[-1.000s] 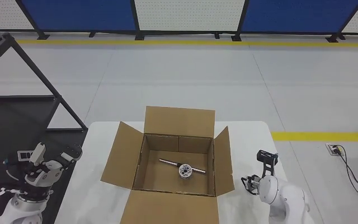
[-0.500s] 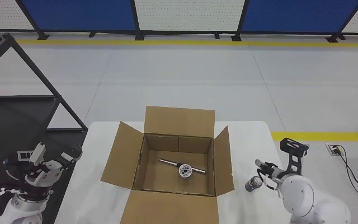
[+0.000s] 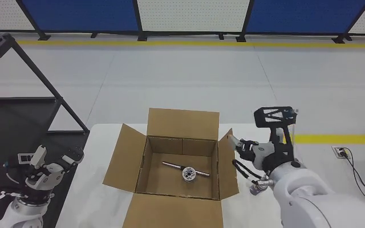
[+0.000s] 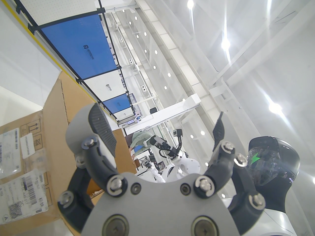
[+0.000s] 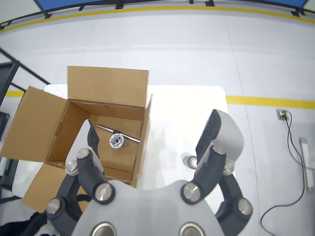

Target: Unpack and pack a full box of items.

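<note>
An open cardboard box (image 3: pixel 178 165) stands in the middle of the white table (image 3: pixel 251 134). On its floor lies a metal bar tool with a round head (image 3: pixel 187 172), which in the right wrist view (image 5: pixel 117 140) shows between the fingers, just right of the left one. A small metal can (image 3: pixel 259 186) stands upright on the table right of the box, also seen at the can (image 5: pixel 190 161). My right gripper (image 3: pixel 239 155) hangs open and empty above the box's right flap, between box and can (image 5: pixel 151 136). My left gripper (image 3: pixel 73 155) is off the table's left edge, open, empty and pointing upward (image 4: pixel 160 126).
The box's flaps (image 3: pixel 122 162) spread outward on all sides; the left one (image 4: pixel 37 148) is close to my left gripper. A black metal frame (image 3: pixel 34 74) stands left of the table. On the floor at the right lie a socket and cable (image 3: pixel 342 153).
My right gripper let go of the small can, leaving it upright on the table, then rose and swung toward the box's right flap. The left arm has not moved.
</note>
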`<state>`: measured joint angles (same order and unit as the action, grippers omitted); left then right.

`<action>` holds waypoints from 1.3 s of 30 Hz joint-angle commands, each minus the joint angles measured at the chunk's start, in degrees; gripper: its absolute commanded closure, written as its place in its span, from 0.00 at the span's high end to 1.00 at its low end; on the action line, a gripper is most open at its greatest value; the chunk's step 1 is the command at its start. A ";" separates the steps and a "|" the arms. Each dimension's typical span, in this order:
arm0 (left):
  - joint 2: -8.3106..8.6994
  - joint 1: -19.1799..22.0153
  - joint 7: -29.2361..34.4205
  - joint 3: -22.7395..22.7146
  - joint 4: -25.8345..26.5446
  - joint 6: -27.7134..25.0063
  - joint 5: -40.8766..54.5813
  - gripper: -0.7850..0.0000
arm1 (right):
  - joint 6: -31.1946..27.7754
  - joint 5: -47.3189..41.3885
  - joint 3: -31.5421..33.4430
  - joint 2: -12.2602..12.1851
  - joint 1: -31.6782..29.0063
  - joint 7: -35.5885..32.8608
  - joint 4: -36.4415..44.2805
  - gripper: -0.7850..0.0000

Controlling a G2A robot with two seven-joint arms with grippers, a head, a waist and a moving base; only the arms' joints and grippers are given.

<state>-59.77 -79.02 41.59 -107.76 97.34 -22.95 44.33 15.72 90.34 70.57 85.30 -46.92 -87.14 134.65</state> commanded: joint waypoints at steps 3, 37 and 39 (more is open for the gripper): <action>0.00 0.00 0.00 0.00 0.00 0.00 0.00 1.00 | -0.45 0.93 -9.72 0.65 -0.14 -0.86 -0.82 1.00; 0.00 0.00 0.00 0.00 0.00 0.00 0.00 1.00 | -1.44 -8.04 -24.54 7.06 13.86 2.39 -49.14 1.00; 0.00 0.00 0.00 0.00 0.00 0.00 0.00 1.00 | -0.83 -9.42 -25.06 7.74 14.98 1.75 -52.23 1.00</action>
<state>-59.77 -79.02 41.59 -107.76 97.34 -22.95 44.33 14.72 81.99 45.73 92.70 -32.52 -85.07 84.29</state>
